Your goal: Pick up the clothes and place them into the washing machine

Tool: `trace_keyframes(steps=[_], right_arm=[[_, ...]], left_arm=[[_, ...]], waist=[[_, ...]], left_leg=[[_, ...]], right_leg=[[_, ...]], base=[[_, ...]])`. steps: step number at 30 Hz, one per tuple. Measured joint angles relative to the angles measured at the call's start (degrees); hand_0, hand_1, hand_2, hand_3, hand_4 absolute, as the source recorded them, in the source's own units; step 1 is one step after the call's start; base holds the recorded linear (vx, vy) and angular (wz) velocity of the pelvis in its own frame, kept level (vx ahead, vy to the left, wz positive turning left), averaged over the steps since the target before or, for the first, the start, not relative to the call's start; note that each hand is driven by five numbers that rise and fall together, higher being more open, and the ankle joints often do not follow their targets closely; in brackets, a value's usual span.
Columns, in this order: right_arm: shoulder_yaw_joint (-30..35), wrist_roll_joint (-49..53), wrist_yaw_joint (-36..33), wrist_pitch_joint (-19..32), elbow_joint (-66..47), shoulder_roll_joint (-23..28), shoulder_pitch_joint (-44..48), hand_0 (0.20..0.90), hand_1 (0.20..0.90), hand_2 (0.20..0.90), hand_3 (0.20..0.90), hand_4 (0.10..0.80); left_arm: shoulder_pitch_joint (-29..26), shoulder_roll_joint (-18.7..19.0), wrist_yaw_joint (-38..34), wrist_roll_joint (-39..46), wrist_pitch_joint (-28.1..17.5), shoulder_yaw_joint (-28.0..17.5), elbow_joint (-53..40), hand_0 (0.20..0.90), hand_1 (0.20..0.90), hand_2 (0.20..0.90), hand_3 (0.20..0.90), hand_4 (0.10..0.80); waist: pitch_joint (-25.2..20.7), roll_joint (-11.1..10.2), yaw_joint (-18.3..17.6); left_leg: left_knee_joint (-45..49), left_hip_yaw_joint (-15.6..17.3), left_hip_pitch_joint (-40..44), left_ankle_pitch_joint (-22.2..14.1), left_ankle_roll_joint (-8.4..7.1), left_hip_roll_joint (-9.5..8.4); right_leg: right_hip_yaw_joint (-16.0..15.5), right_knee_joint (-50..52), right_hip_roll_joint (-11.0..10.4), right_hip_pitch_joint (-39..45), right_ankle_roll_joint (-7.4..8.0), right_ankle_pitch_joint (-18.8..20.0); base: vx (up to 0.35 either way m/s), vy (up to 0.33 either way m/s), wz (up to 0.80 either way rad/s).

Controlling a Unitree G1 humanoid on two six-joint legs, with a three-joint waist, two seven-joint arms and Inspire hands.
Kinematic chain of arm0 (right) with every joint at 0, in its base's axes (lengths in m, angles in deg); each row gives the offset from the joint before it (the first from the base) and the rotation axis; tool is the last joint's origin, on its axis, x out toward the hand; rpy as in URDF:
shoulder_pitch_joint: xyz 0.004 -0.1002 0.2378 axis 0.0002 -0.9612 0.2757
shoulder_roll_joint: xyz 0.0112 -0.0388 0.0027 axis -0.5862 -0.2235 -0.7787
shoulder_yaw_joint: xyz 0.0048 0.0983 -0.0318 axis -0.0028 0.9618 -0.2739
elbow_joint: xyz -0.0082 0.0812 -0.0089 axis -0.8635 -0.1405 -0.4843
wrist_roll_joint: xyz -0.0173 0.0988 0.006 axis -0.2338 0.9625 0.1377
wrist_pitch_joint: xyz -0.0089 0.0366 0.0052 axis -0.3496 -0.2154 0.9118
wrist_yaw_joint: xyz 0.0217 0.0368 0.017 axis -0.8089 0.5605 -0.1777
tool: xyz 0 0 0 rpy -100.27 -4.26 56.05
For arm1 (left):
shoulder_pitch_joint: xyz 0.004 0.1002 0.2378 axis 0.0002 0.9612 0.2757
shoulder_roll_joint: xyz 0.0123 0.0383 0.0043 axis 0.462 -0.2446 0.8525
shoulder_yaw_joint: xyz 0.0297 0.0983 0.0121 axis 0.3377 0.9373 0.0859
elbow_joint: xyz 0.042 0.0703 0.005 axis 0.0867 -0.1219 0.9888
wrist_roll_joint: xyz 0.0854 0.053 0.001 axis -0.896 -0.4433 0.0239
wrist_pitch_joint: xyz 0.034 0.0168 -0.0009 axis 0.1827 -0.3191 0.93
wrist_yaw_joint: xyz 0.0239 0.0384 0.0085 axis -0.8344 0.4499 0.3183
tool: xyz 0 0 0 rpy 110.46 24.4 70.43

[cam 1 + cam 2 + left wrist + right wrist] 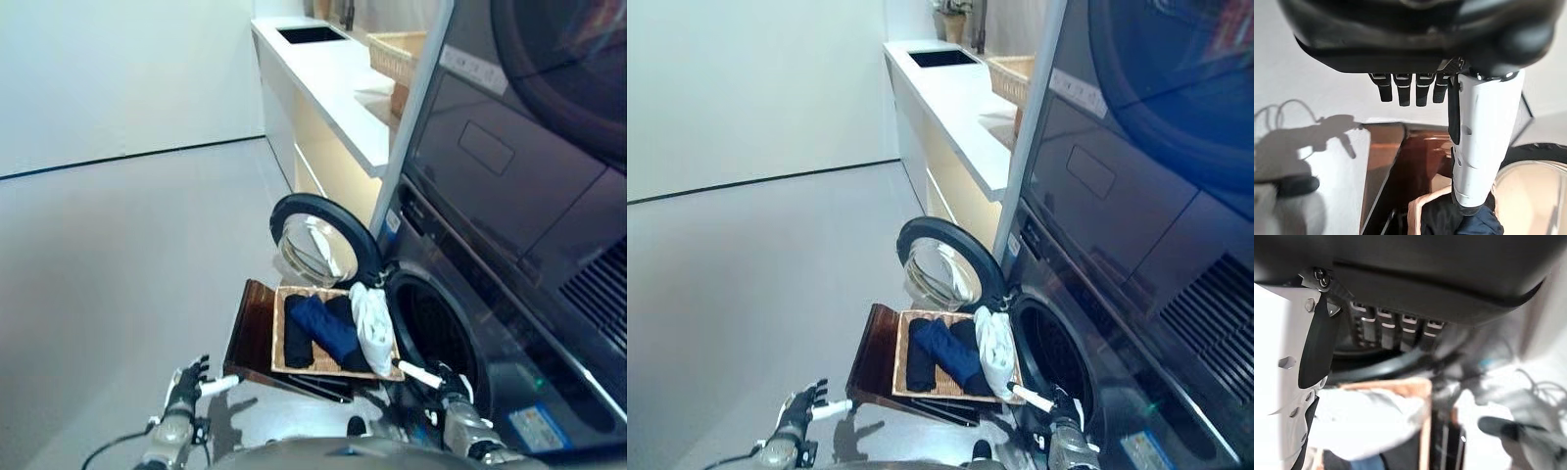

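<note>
A flat wicker basket [283, 331] rests on a dark brown stand [251, 328] in front of the washing machine's round opening [431, 328]. In it lie dark blue and black clothes [323, 328] and a white garment [373, 323] at the side nearest the drum. The machine's round door [313, 245] stands swung wide. My left hand [186, 384] hovers low by the stand's near left corner, fingers straight, holding nothing. My right hand [446, 384] hangs just below the drum opening, near the white garment [1366, 418], fingers straight and empty.
A dryer [529, 127] is stacked above the washer. A white counter [323, 78] with a sink [312, 34] and a wicker basket [397, 54] runs along the back. Grey floor [118, 274] spreads out to the left.
</note>
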Motion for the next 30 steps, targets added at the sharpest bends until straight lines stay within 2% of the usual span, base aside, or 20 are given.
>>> trace_keyframes(steps=[1, 2, 3, 5, 7, 8, 9, 10, 11, 12, 13, 14, 15, 17, 19, 22, 27, 30], right_arm=[[0.11, 0.00, -0.04, 0.21, -0.01, 0.31, 0.29, 0.900, 0.900, 0.900, 0.900, 0.800], [-0.05, 0.02, -0.12, 0.18, 0.03, 0.83, 0.92, 0.900, 0.900, 0.900, 0.900, 0.800], [-0.50, 0.02, 0.08, 0.26, -0.02, 1.28, 1.77, 0.900, 0.900, 0.900, 0.900, 0.800], [-0.32, 0.07, -0.81, 0.35, -0.02, 1.82, 3.30, 0.900, 0.900, 0.900, 0.900, 0.800], [-0.06, 0.05, -1.07, 0.99, -0.05, 2.61, 3.82, 0.900, 0.900, 0.900, 0.900, 0.800], [-0.07, 0.04, -0.89, 1.10, -0.10, 3.55, 3.74, 0.900, 0.900, 0.900, 0.900, 0.800], [0.02, 0.05, -0.99, 1.10, -0.09, 3.81, 3.57, 0.900, 0.900, 0.900, 0.900, 0.800], [-0.16, 0.04, -0.81, 1.11, -0.11, 3.80, 3.68, 0.900, 0.900, 0.900, 0.900, 0.800], [-0.17, -0.01, -0.77, 1.15, 0.00, 3.78, 3.78, 0.900, 0.900, 0.900, 0.900, 0.800], [-0.17, -0.06, -0.75, 1.11, 0.36, 3.68, 3.90, 0.900, 0.900, 0.900, 0.900, 0.800], [-0.14, -0.05, -0.74, 0.84, 1.30, 3.00, 4.26, 0.900, 0.900, 0.900, 0.900, 0.800], [-0.16, -0.07, -0.75, 0.33, 1.40, 2.40, 4.23, 0.900, 0.900, 0.900, 0.900, 0.800], [-0.17, -0.07, -0.90, 0.12, 1.30, 2.24, 4.64, 0.900, 0.900, 0.900, 0.900, 0.800], [-0.54, -0.05, -0.89, -0.14, 1.34, 2.67, 6.21, 0.900, 0.900, 0.900, 0.900, 0.800], [-0.55, 0.01, -0.94, -0.15, 2.00, 2.61, 6.48, 0.900, 0.900, 0.900, 0.900, 0.800], [-0.58, 0.04, -1.21, -0.10, 2.95, 2.93, 7.59, 0.900, 0.900, 0.900, 0.900, 0.800], [-0.61, 0.03, -3.12, 0.03, 2.87, 4.25, 13.45, 0.900, 0.900, 0.900, 0.900, 0.800], [-0.70, 0.03, -3.62, 0.06, 2.34, 4.45, 16.13, 0.900, 0.900, 0.900, 0.900, 0.800]], left_arm=[[-0.80, -0.08, 0.08, 0.01, 0.07, 0.18, 0.20, 0.900, 0.900, 0.900, 0.900, 0.800], [-0.80, -0.37, 0.07, 0.06, 0.04, 0.29, 0.34, 0.900, 0.900, 0.900, 0.900, 0.800], [-0.47, -0.71, 0.05, 0.07, 0.05, 0.28, 0.75, 0.900, 0.900, 0.900, 0.900, 0.800], [-0.43, -1.23, 0.03, -0.02, 0.05, 0.44, 1.42, 0.900, 0.900, 0.900, 0.900, 0.800], [-0.34, -1.36, 0.01, -0.09, 0.05, 0.44, 1.65, 0.900, 0.900, 0.900, 0.900, 0.800], [-0.05, -1.53, 0.01, -0.29, 0.08, 0.45, 1.88, 0.900, 0.900, 0.900, 0.900, 0.800], [-0.01, -1.33, -0.01, -0.36, 0.09, 0.46, 1.90, 0.900, 0.900, 0.900, 0.900, 0.800], [0.01, -0.97, -0.02, -0.39, 0.06, 0.46, 1.87, 0.900, 0.900, 0.900, 0.900, 0.800], [0.09, -0.89, -0.04, -0.67, 0.03, 0.38, 1.84, 0.900, 0.900, 0.900, 0.900, 0.800], [0.12, -0.79, -0.04, -0.75, -0.03, 0.27, 1.81, 0.900, 0.900, 0.900, 0.900, 0.800], [0.95, -0.06, -0.04, -0.81, -0.12, 0.30, 1.19, 0.900, 0.900, 0.900, 0.900, 0.800], [0.96, 0.74, 0.00, -0.90, -0.36, 0.29, 1.18, 0.900, 0.900, 0.900, 0.900, 0.800], [1.08, 0.98, -0.02, -0.90, -0.32, 0.31, 1.42, 0.900, 0.900, 0.900, 0.900, 0.800], [0.68, 0.77, -0.40, -0.48, -0.34, 0.39, 1.00, 0.900, 0.900, 0.900, 0.900, 0.800], [-0.90, 1.08, -0.74, -0.01, -0.85, 0.36, 1.00, 0.900, 0.900, 0.900, 0.900, 0.800], [-1.67, 1.06, -1.38, 2.13, -2.08, 0.33, -1.99, 0.900, 0.900, 0.900, 0.900, 0.800], [-4.05, 0.39, -1.33, 7.05, -2.58, 0.05, -4.25, 0.900, 0.900, 0.900, 0.900, 0.800], [-3.04, 0.48, -1.38, 9.61, -2.54, -0.08, -7.95, 0.900, 0.900, 0.900, 0.900, 0.800]], waist=[[0.49, -0.59, 0.22], [0.93, -0.51, 1.13], [1.05, -0.21, 1.56], [0.55, 1.79, 1.46], [0.41, 2.85, 1.52], [0.00, 4.05, 1.45], [-0.45, 4.59, 1.42], [-0.56, 4.32, 2.04], [-0.82, 5.05, 3.10], [-0.90, 5.57, 3.15], [-1.18, 5.49, 3.40], [-1.48, 4.56, 3.71], [-1.11, 4.65, 4.43], [-0.30, 6.38, 6.10], [-0.03, 6.46, 5.62], [1.91, 6.50, 5.67], [5.41, 6.61, 5.12], [6.61, 6.82, 4.91]], left_leg=[[7.32, 0.51, -4.11, -0.63, -1.50, -0.40], [10.19, 0.50, -6.45, -0.98, -2.82, -0.40], [7.47, 0.76, -6.29, -0.77, -3.03, 0.30], [-2.75, 0.63, -5.89, 0.07, -3.22, 2.38], [-9.04, 0.85, -4.02, 1.37, -3.31, 3.63], [-9.81, 0.94, -2.85, 1.07, -3.18, 4.42], [-10.33, 1.98, -2.79, 3.19, -1.36, 4.24], [-10.63, 3.50, -2.96, 3.41, -0.85, 3.66], [-11.34, 4.60, -3.50, 3.55, 1.47, 3.54], [-11.87, 5.01, -3.61, 4.38, 2.74, 3.79], [-12.41, 5.82, -4.14, 4.70, 3.17, 3.75], [-12.90, 6.98, -4.40, 4.76, 3.14, 2.76], [-12.83, 7.76, -5.05, 4.87, 3.30, 1.70], [-12.45, 9.60, -7.65, 5.66, 3.92, 2.64], [-11.71, 8.60, -10.19, 6.13, 3.25, 2.34], [-11.72, 7.11, -11.04, 6.68, 2.44, 2.86], [-10.41, 6.22, -15.88, 6.69, 2.40, 2.96], [-10.38, 6.00, -17.41, 6.80, 2.25, 2.54]], right_leg=[[-1.02, 0.01, -0.35, 0.27, -1.64, 0.39], [-1.05, 0.02, -0.21, 0.60, -2.49, -0.18], [-1.18, -0.25, 0.14, 0.53, -2.27, -0.74], [-0.71, -0.27, 1.00, -0.60, -2.86, -2.63], [0.39, -0.23, 1.19, -1.51, -2.84, -2.62], [0.68, -0.23, 1.63, -1.79, -2.61, -2.46], [2.00, -0.25, 1.27, -2.45, -2.43, -2.42], [2.98, -0.36, 0.40, -3.49, -2.06, -2.60], [2.71, -0.25, -0.10, -4.33, -1.08, -3.42], [1.90, 1.89, 0.45, -5.15, -1.13, -3.35], [1.82, 7.21, -0.36, -7.50, -0.90, -4.30], [2.13, 9.36, -1.57, -8.85, 0.91, -5.95], [2.04, 9.79, -2.33, -11.27, 0.92, -5.36], [-2.02, 8.13, -3.53, -13.10, 1.38, -4.26], [-2.38, 6.41, -3.80, -13.36, 1.52, -2.01], [-3.83, 6.44, -3.31, -13.44, 1.04, -1.56], [-5.12, 7.06, -3.35, -16.80, 1.01, -1.55], [-5.16, 7.48, -3.80, -18.28, 1.02, -1.55]], base=[[0.022, -0.022, 0.61], [0.151, 0.037, 0.18], [0.238, 0.078, -0.06], [0.194, 0.077, -0.08], [0.104, 0.073, -0.28], [0.095, 0.133, -0.41], [0.059, 0.152, -0.55], [0.027, 0.188, -0.73], [0.024, 0.141, -0.70], [-0.014, 0.123, -0.58], [-0.138, 0.059, -0.48], [-0.259, 0.064, -0.71], [-0.292, 0.022, -0.90], [-0.082, -0.018, -0.74], [0.001, -0.046, 0.17], [-0.068, -0.035, 0.30], [-0.025, -0.017, 0.21], [0.027, 0.010, 0.10]])
